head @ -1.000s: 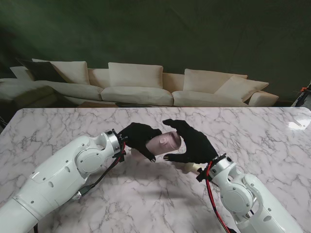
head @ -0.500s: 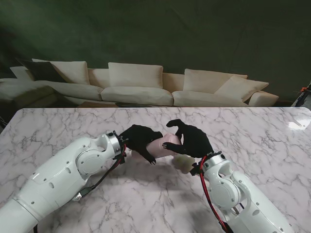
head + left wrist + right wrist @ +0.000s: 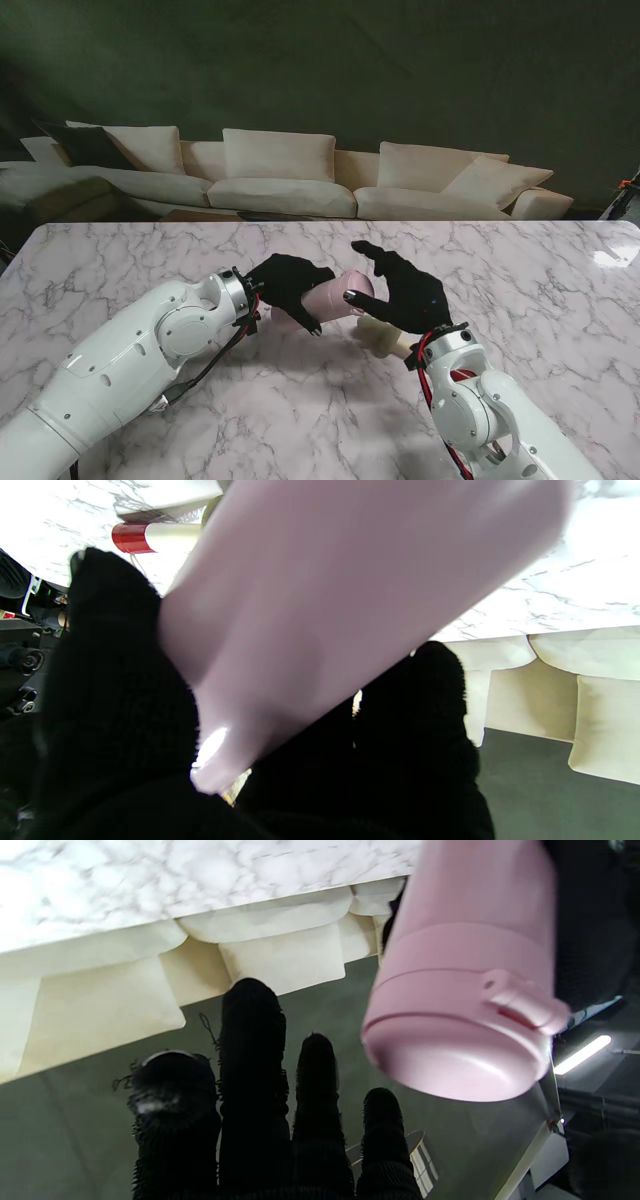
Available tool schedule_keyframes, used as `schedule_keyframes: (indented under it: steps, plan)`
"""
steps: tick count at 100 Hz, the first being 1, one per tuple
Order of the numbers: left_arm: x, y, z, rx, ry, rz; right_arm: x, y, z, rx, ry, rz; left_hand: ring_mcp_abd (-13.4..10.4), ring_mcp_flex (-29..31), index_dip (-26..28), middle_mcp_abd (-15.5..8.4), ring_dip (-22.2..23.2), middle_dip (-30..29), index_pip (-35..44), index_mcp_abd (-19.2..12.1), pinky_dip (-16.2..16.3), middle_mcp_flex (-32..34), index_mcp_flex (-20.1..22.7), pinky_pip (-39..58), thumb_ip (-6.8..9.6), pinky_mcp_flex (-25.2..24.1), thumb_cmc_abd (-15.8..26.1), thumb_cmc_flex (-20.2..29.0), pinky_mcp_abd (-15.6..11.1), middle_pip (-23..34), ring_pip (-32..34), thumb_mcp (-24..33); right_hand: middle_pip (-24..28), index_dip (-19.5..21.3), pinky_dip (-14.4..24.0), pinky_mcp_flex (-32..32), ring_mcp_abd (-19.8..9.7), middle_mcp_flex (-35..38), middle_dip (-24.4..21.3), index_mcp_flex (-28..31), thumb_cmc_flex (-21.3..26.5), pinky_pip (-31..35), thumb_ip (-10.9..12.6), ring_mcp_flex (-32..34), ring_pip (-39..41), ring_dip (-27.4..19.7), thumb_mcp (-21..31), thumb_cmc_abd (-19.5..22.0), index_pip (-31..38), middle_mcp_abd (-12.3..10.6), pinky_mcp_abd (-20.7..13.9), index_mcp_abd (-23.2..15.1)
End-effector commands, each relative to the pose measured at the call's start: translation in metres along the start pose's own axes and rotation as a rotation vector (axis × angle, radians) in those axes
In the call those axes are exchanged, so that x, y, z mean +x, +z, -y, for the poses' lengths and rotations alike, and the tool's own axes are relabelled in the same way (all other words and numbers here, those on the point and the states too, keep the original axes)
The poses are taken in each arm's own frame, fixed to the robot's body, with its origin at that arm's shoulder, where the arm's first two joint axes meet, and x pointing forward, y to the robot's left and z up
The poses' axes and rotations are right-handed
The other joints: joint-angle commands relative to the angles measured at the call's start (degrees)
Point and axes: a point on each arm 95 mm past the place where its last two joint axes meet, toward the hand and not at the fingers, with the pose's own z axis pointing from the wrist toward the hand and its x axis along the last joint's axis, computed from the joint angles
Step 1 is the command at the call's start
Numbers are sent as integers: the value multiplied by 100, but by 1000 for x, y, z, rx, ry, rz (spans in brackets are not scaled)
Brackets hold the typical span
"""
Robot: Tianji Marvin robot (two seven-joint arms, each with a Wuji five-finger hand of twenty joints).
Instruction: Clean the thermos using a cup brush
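The pink thermos [image 3: 335, 296] lies sideways above the marble table, its lidded end pointing to my right. My left hand [image 3: 285, 285] is shut around its body; the left wrist view shows the thermos [image 3: 325, 605] filling the picture between my black fingers [image 3: 100, 705]. My right hand [image 3: 405, 295] hovers at the lid end, open with fingers spread. In the right wrist view the lid [image 3: 460, 1040] with its small tab sits beside the outstretched fingers [image 3: 255, 1080], not gripped. A cream cylinder, probably the cup brush [image 3: 383, 337], lies on the table under my right hand; its red-tipped end [image 3: 131, 537] shows in the left wrist view.
The white marble table [image 3: 530, 270] stretches wide to both sides. Beyond its far edge stands a long cream sofa [image 3: 290, 180] against a dark wall.
My right hand curled over the thermos lid half a second ago and has since drawn back slightly to the right with fingers spread. The left hand and thermos have barely moved.
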Motion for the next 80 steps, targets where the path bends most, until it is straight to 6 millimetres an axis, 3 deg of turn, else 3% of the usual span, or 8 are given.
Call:
schedule_keyframes:
  steps: [1,10,16,31,39,45,53,80]
  plan:
    - [2,3,6,5,6,-8,-11,-6,-3,-5,9,18,-544,585,288,-176,349,159,889,-1179,121,70,516,312,305,77,2230,2280,-570,259,1065,2166,-313,303,208,-140,-80,-638,-200,-201,-273,204,89,-456,-93,155,10,44,-425,48,-252,-264]
    - [2,3,6,5,7,-9,-19,-12,-10,26,13,1,-536,586,288,-185,349,160,888,-1180,120,72,511,312,305,76,2238,2281,-572,260,1066,2169,-1096,836,591,-1063,-134,-1499,-1043,-23,198,-429,88,-1496,-1150,-99,160,-403,-1847,157,-79,-332]
    - [2,3,6,6,8,-9,-23,-15,-14,56,26,-59,-537,585,289,-181,348,159,889,-1180,121,70,511,315,305,80,2239,2285,-570,259,1066,2171,-1892,1214,513,-1982,-124,-1718,-1727,104,860,-1492,127,-2090,-2318,-665,253,-875,-2679,187,426,-269]
    - [2,1,7,7,11,-6,-29,-23,-20,145,34,-164,-528,583,286,-174,348,157,885,-1173,121,68,512,314,305,72,2238,2283,-564,258,1065,2169,-3223,427,138,-3094,92,-1712,-2539,181,2977,-3291,453,-2498,-4133,-1709,492,-2356,-2914,222,964,-342]
    - [1,0,6,9,10,-4,-27,-23,-20,170,80,-183,-529,584,288,-170,347,158,889,-1170,121,74,520,315,307,70,2238,2285,-558,262,1065,2170,-3528,-362,23,-3273,131,-1712,-2638,243,3593,-3592,722,-2576,-4472,-1895,1599,-2893,-2925,193,1020,-742]
    - [1,-1,6,10,11,-3,-27,-20,-20,159,54,-192,-528,587,287,-173,347,157,887,-1174,122,72,518,317,310,71,2244,2290,-559,262,1066,2175,-3472,-541,1,-3243,88,-1706,-2606,262,3726,-3622,617,-2505,-4532,-1930,2626,-3018,-2876,167,991,-1008]
    - [1,-2,6,10,12,-4,-28,-14,-19,138,21,-202,-531,587,289,-175,346,157,888,-1174,123,73,517,320,306,75,2232,2279,-558,262,1065,2167,-3374,-543,-44,-3147,-18,-1694,-2561,271,4058,-3616,565,-2404,-4517,-1939,3174,-2852,-2849,131,923,-1251]
    - [1,-4,6,3,20,-11,-28,7,-9,123,7,-225,-530,590,292,-173,346,158,891,-1182,122,74,526,322,306,73,2231,2279,-558,263,1068,2174,-3349,-88,-95,-3177,-163,-1699,-2559,245,4017,-3566,269,-2424,-4416,-1918,2716,-2627,-2739,92,825,-1534]
